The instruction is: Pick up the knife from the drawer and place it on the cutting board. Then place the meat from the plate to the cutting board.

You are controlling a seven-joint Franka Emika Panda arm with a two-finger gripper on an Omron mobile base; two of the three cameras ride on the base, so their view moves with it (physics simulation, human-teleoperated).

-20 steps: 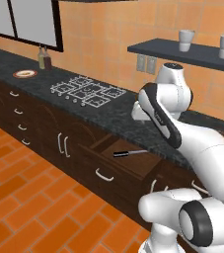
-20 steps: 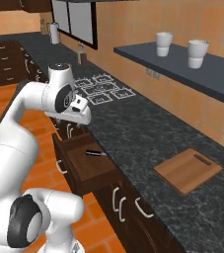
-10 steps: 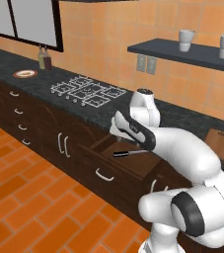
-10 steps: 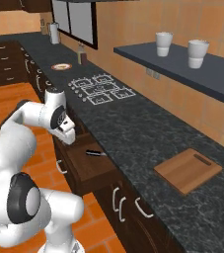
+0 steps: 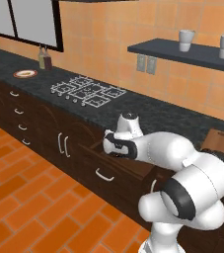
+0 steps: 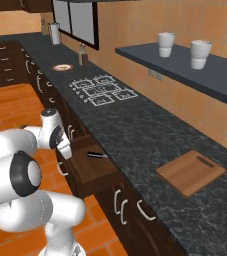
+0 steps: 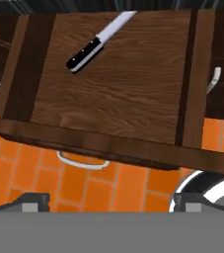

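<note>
My gripper [image 7: 108, 200], jaws wide and empty, hangs over the drawer [image 7: 113, 89] front; knife [image 7: 97, 43] lies diagonally ahead, handle nearer.

Drawer open under the counter, knife sitting inside

The knife [image 7: 94, 45] lies on the floor of the drawer [image 7: 118, 94], near its back under the counter [image 6: 150, 135] edge. The cutting board [image 6: 190, 172] sits on the counter well to the right of the drawer. The plate [image 6: 62, 67] is far off to the left, past the stove [image 6: 102, 90]. Two cups [image 6: 166, 44] stand on the shelf [image 6: 185, 65] above.
</note>
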